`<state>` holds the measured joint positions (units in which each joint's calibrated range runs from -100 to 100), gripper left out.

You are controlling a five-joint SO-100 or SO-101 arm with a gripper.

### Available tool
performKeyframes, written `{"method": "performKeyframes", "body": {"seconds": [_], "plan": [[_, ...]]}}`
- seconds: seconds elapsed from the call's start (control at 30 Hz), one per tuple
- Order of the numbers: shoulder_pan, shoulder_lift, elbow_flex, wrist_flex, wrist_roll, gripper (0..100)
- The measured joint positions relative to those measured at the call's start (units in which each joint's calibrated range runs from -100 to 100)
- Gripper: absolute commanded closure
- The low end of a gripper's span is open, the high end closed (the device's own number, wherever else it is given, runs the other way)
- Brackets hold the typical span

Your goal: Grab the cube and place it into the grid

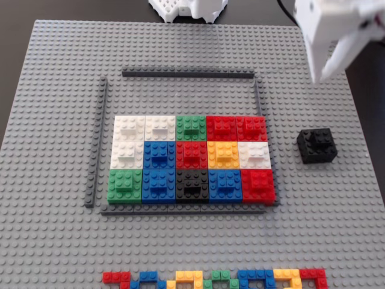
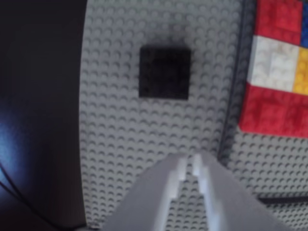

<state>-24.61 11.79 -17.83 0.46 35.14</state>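
The cube point(image 1: 316, 146) is a small black studded block standing on the grey baseplate, just right of the grid point(image 1: 186, 74). The grid is a thin dark-grey frame around rows of white, blue, red, green, yellow and black squares, with a bare band under its top bar. My white gripper point(image 1: 323, 72) hangs above the baseplate's far right corner, behind the cube and apart from it. In the wrist view the cube point(image 2: 163, 72) lies ahead of the gripper point(image 2: 192, 162), whose fingertips nearly touch with nothing between them. The grid's red and white squares point(image 2: 274, 108) show at the right edge.
A strip of small mixed-colour bricks point(image 1: 216, 279) lies along the baseplate's near edge. The big light-grey baseplate point(image 1: 60, 150) ends close to the cube's right, with dark table point(image 2: 38, 96) beyond. The arm's white base point(image 1: 189, 9) stands at the far edge.
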Motion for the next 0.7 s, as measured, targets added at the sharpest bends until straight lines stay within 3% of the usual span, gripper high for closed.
{"method": "performKeyframes", "body": {"seconds": [0.1,0.23,0.3,0.7], "plan": [[0.58,5.68,-4.24,0.0,0.05,91],[1.24,10.86,-7.77,0.0,0.05,74],[1.31,12.3,-9.18,0.0,0.05,71],[1.31,19.34,-14.21,0.0,-0.2,69]]}}
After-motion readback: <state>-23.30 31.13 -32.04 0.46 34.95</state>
